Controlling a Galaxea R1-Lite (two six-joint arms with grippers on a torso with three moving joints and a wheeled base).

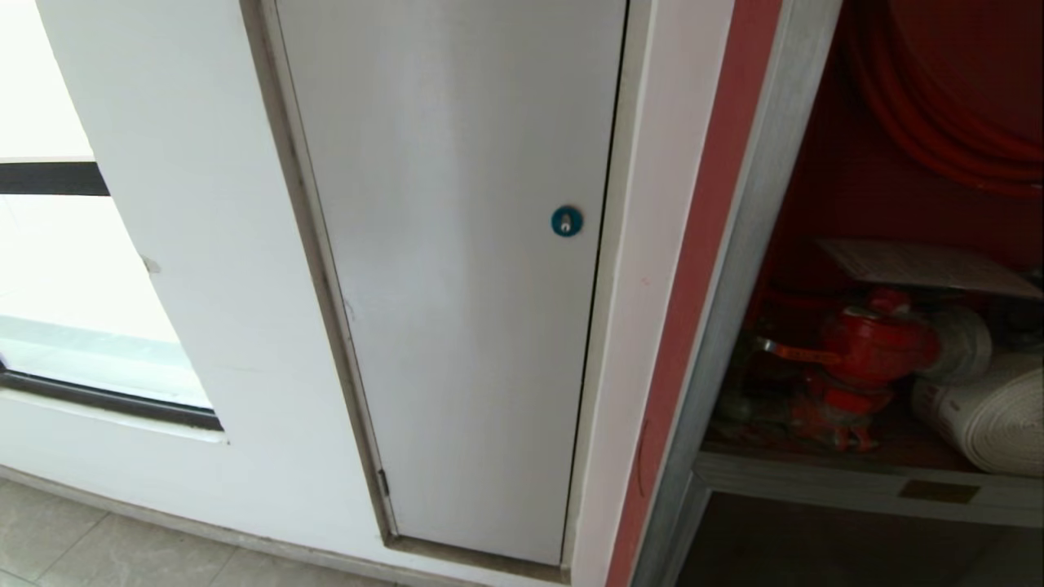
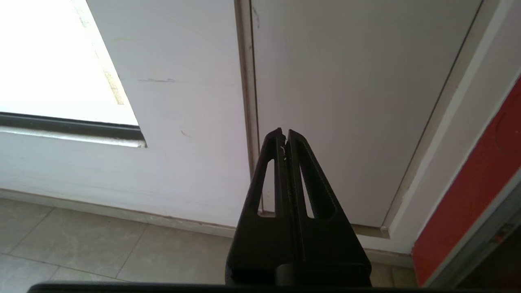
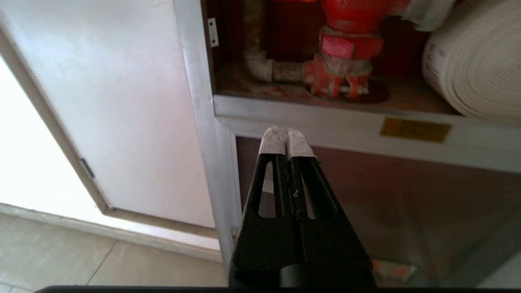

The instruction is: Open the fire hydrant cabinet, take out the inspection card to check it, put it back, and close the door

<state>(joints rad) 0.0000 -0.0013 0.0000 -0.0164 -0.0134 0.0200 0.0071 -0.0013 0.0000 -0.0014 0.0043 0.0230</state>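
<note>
Two claws show only in their own wrist views; neither arm reaches into the head view.

From the head, a grey-white door [image 1: 457,277] with a round blue lock [image 1: 566,221] fills the middle, set flush in a white wall [image 1: 196,244]. A window [image 1: 49,244] lies at the left and floor tiles [image 1: 98,546] at the lower left corner. At the right stands the cabinet [image 1: 734,269], its silver frame beside a red strip, and its red inside is exposed; no glass panel covers the opening that I can see. Inside, the card [image 1: 922,265] lies nearly flat, resting above a red valve [image 1: 873,346]. A red hose [image 1: 946,122] coils above, and a rolled white hose [image 1: 987,412] sits on the cabinet's shelf at the right. A small brass plate [image 1: 938,491] is fixed to the rail under the shelf.

From the left wrist, the left claw [image 2: 284,134] is pressed closed with nothing in it, pointing at the grey-white door's lower part near its frame, apart from it. Tiles run along the wall's foot, and a slice of the red strip shows at one side.

From the right wrist, the right claw [image 3: 285,136], with its white-taped tips [image 3: 272,140] together, is closed and empty, hanging in front of the cabinet's silver rail [image 3: 325,122] and not touching it. Beyond the rail sit the valve, a rusty pipe elbow [image 3: 260,65] and the white hose roll. A dark lower panel [image 3: 386,203] lies under the rail.
</note>
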